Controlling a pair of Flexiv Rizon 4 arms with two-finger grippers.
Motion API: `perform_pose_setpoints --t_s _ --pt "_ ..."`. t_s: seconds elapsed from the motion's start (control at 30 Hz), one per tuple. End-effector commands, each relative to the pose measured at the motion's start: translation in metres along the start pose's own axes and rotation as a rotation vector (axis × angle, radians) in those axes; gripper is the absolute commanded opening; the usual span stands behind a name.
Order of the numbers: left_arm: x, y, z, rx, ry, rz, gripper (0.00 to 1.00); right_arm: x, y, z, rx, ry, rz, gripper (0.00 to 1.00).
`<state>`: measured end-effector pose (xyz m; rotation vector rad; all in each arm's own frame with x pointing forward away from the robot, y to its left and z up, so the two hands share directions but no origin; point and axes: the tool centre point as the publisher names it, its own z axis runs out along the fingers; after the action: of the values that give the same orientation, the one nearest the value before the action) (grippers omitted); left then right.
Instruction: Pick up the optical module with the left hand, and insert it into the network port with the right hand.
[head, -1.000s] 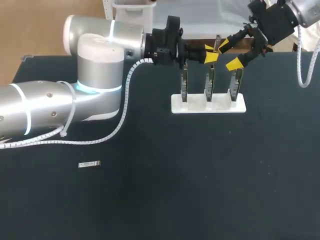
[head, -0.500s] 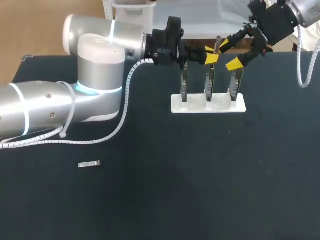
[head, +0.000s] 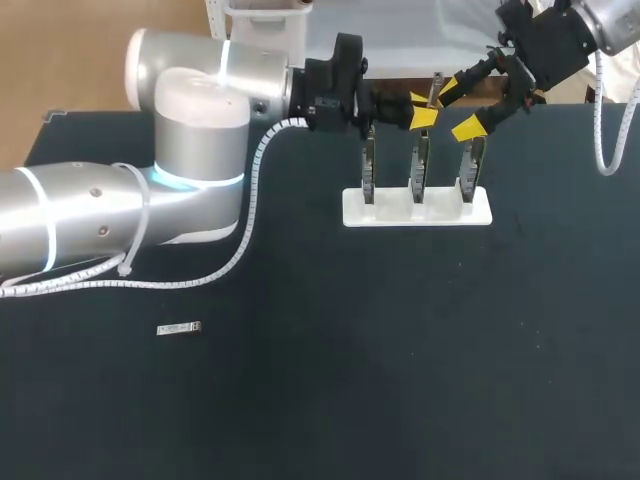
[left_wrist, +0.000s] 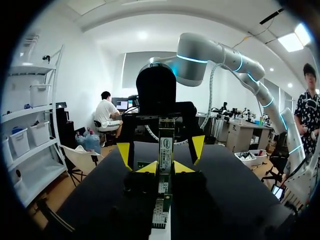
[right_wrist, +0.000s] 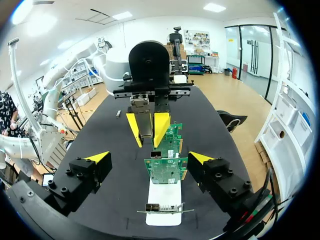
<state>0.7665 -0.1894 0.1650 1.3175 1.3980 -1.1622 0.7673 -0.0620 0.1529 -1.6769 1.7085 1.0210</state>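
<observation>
My left gripper (head: 421, 108) hangs over the middle card of the rack, shut on a slim silver optical module (right_wrist: 145, 125) that stands upright between its yellow fingers (left_wrist: 150, 167). Facing it from the far right, my right gripper (head: 457, 108) stands wide open, both fingertips apart from the held module. In the right wrist view its own fingertips (right_wrist: 97, 157) flank the middle green network card (right_wrist: 166, 170), and the nearest card's metal port bracket (right_wrist: 160, 208) lies below. A second small silver module (head: 179, 328) lies flat on the table at the left front.
Three green cards stand upright in a white rack (head: 350, 212) at the back middle of the black table. My left arm's white cable (head: 240, 240) trails over the table's left half. The front and right of the table hold nothing else.
</observation>
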Motion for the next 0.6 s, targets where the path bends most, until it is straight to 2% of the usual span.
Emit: perform_pose_setpoints --t_s 0.03,0.3,0.47,0.6 --pt "0.0 -0.002 -0.002 -0.005 0.0 0.0 0.0 0.0 -0.002 0.0 -0.003 -0.001 0.0 1.0" --pt "0.0 -0.002 -0.002 -0.005 0.0 0.0 0.0 0.0 -0.002 0.0 -0.003 -0.001 0.0 1.0" --pt "0.0 -0.002 -0.002 -0.005 0.0 0.0 0.0 0.006 -0.013 -0.017 0.068 0.016 0.003 1.0" --pt "0.0 -0.002 -0.002 -0.005 0.0 0.0 0.0 0.0 -0.019 -0.03 0.101 0.01 -0.009 1.0"
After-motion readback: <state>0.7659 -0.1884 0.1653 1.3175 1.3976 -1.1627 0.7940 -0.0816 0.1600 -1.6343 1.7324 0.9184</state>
